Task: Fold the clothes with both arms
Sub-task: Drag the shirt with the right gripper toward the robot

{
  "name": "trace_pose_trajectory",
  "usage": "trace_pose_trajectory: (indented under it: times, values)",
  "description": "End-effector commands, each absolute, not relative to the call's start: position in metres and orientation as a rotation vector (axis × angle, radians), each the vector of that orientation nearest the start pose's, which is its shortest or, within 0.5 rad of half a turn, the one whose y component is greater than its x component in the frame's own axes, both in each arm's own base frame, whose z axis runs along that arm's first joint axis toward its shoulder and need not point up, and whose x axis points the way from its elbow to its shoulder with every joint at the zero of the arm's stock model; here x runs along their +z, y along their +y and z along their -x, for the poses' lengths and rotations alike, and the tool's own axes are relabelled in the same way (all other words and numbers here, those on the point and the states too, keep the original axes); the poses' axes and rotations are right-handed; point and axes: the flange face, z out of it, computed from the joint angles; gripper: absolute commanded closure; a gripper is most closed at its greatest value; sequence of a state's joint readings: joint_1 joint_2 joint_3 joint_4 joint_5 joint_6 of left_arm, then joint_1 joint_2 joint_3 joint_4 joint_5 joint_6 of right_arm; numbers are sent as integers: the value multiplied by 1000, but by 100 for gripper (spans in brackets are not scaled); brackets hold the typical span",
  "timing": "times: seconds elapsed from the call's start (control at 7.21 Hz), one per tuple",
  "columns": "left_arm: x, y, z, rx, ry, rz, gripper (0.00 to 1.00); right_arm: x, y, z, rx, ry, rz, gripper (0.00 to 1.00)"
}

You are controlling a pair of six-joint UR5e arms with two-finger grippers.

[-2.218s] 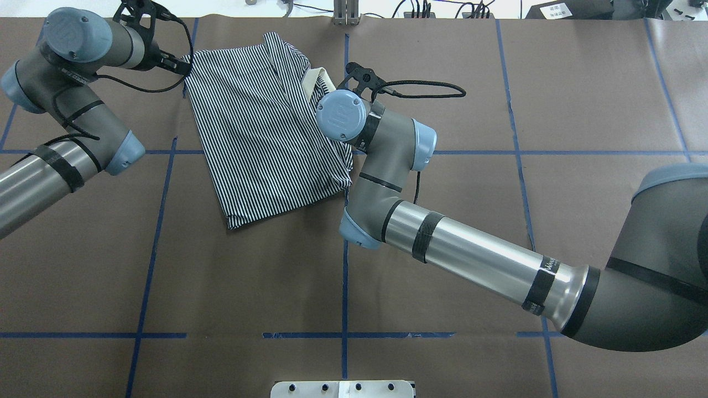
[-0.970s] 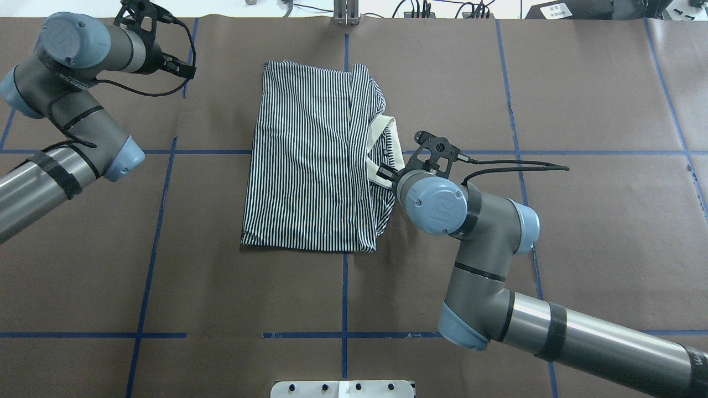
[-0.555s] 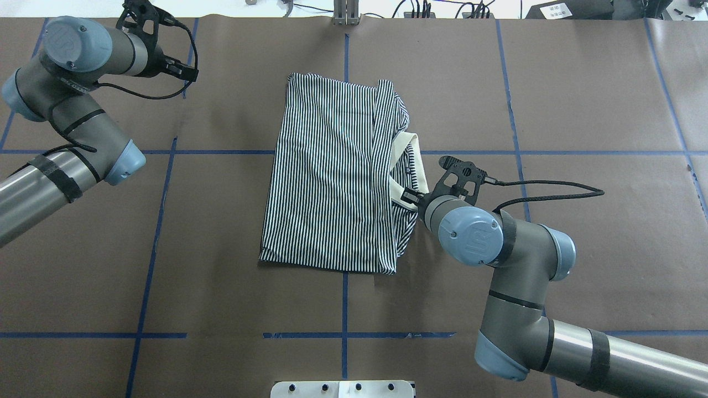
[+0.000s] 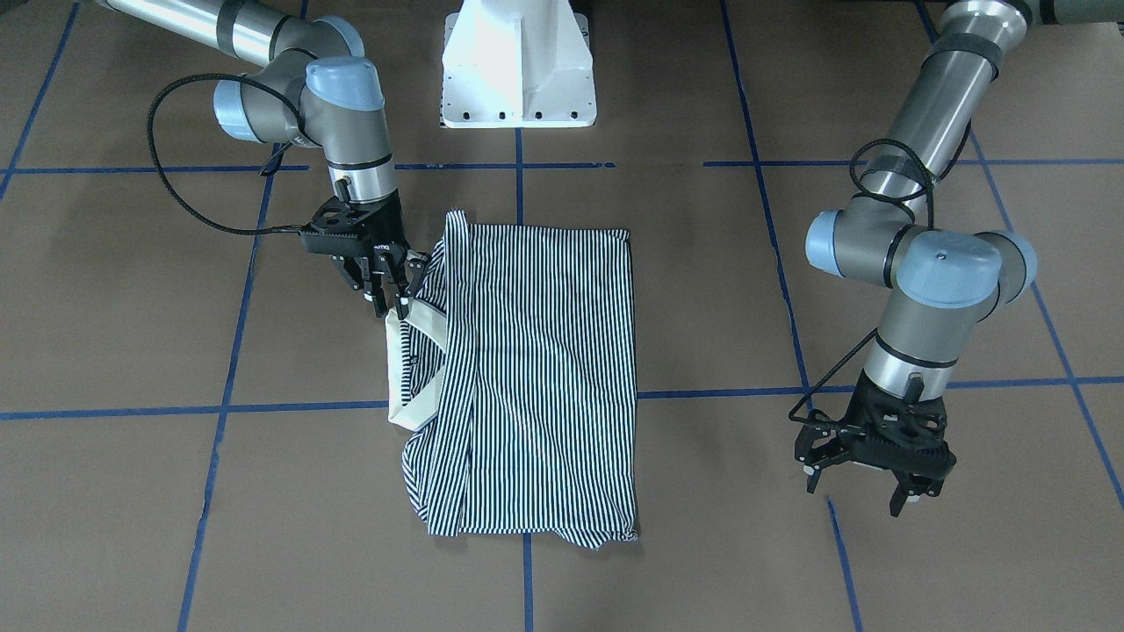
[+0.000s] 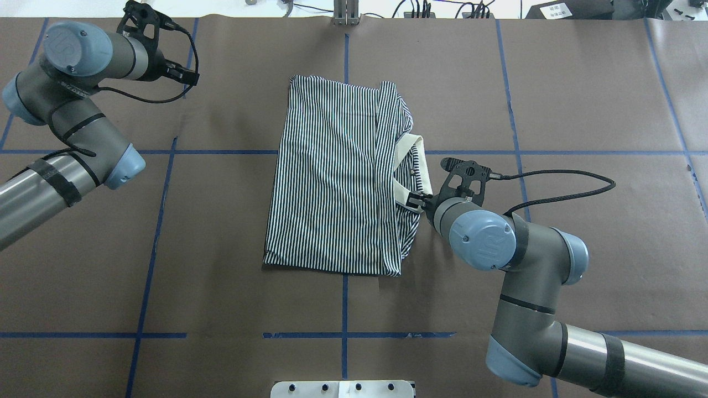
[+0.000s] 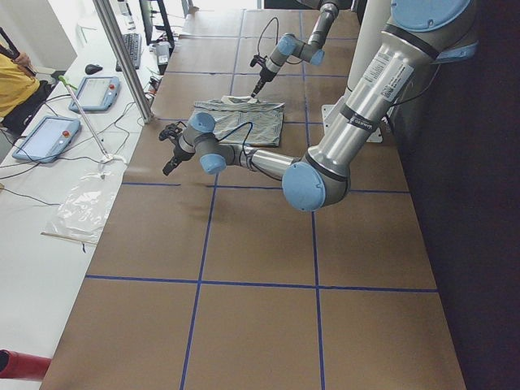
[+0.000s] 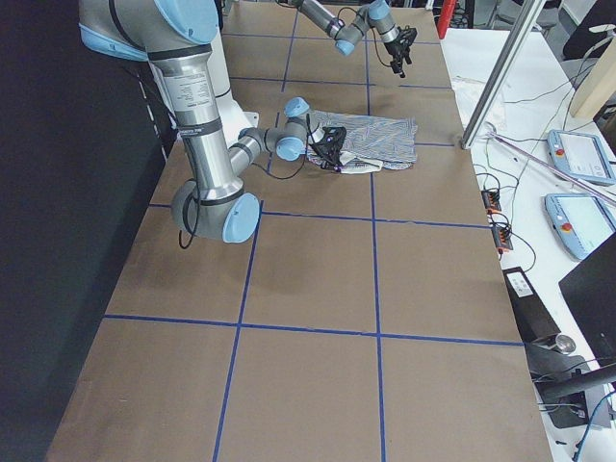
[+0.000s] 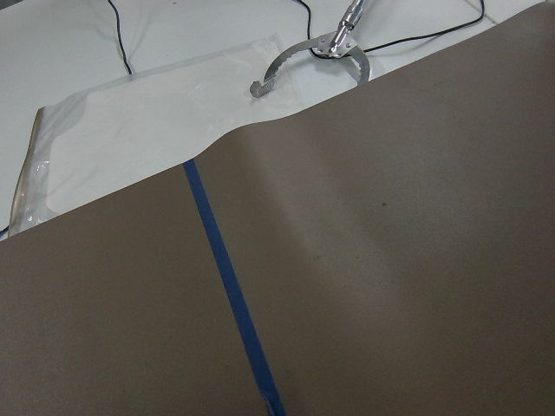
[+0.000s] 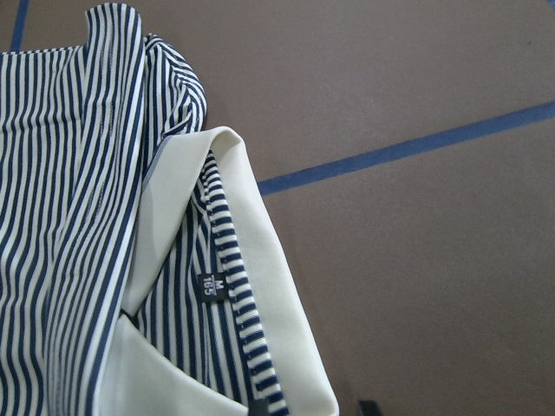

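- Right gripper (image 4: 391, 303): the jaws stand a little apart at the robot-side end of the collar (image 4: 411, 414). I cannot tell whether they pinch it.
- The shirt (image 4: 536, 369) lies flat on the table (image 4: 746, 544), folded to a rough rectangle. It spreads from the right gripper toward the left gripper's side, collar edge nearest the fingertips.
- Left gripper (image 4: 859, 493): the jaws are spread wide with nothing between them, well apart from the shirt's plain long edge.
- Just ahead of the left gripper runs the cover edge (image 8: 286, 117).
- Brown table surface lies open on the right gripper's outer side and between the shirt and the left gripper.
- Count: one shirt, one collar, two grippers, a left arm (image 5: 72, 119) and a right arm (image 5: 525, 298), one pedestal (image 4: 518, 61).
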State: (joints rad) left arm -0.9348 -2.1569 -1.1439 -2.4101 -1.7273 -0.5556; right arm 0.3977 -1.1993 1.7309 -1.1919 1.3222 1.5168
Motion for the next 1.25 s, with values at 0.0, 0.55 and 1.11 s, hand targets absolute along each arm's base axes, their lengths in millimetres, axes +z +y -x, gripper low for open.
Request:
trace_pose_trajectory:
  times: [0.0, 0.55, 1.11]
  values:
    - [423, -680, -357, 153, 680, -745, 0, 326, -370, 519, 292, -829, -504, 0]
    - [422, -675, -366, 137, 697, -733, 0, 279, -269, 562, 86, -704, -654, 0]
    - [428, -670, -364, 148, 711, -717, 0, 270, -225, 585, -221, -606, -807, 52]
